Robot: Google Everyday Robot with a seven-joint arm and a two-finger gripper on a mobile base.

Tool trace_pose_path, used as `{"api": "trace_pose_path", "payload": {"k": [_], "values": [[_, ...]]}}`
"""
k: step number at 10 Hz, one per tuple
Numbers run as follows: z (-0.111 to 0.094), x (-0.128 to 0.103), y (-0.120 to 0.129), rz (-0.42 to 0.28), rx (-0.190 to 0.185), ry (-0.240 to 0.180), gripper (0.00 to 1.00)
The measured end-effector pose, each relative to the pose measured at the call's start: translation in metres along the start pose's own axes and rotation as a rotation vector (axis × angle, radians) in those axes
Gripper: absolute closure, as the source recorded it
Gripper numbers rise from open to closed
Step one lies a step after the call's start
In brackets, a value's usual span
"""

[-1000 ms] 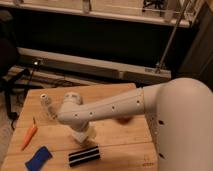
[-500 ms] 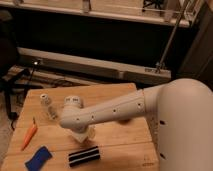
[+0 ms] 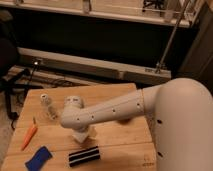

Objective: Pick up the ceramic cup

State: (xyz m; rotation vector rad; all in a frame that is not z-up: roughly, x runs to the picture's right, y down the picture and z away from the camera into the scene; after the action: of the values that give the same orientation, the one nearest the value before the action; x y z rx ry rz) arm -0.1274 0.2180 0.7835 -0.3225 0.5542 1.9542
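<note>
Looking down over the wooden table (image 3: 116, 146), I am seeing the arm reaching across from the right and bending down at its wrist. That is putting the gripper (image 3: 83, 131) low over the boards, left of the middle and just behind the black striped bar (image 3: 83, 156). Whether the claw is spread or pinched I cannot tell, as the wrist housing is covering it.

As far as I am making out, the ceramic cup (image 3: 80, 137) is the pale shape directly under the arm's end. It is standing on the table between the small clear bottle (image 3: 47, 106) and the bar. Cup and claw are merging into one white mass, so I am not able to say where one stops or whether they are touching.

I am judging the cup to be stiff, fairly light, glazed and so slippery, and liable to chip if it is tipped or dropped. With no handle, I am favouring a hold across the walls a little below the rim, squeezing gently.

Something dark is sitting under the forearm to the right, and I cannot name it. An orange carrot (image 3: 29, 136) and a blue object (image 3: 39, 157) are lying well apart at the left.
</note>
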Motion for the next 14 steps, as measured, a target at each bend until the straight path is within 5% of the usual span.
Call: {"api": "trace_pose_path", "payload": {"k": [7, 14], "values": [[0.015, -0.014, 0.002, 0.023, 0.015, 0.028, 0.22], [0.021, -0.016, 0.005, -0.018, 0.051, 0.069, 0.92]]}}
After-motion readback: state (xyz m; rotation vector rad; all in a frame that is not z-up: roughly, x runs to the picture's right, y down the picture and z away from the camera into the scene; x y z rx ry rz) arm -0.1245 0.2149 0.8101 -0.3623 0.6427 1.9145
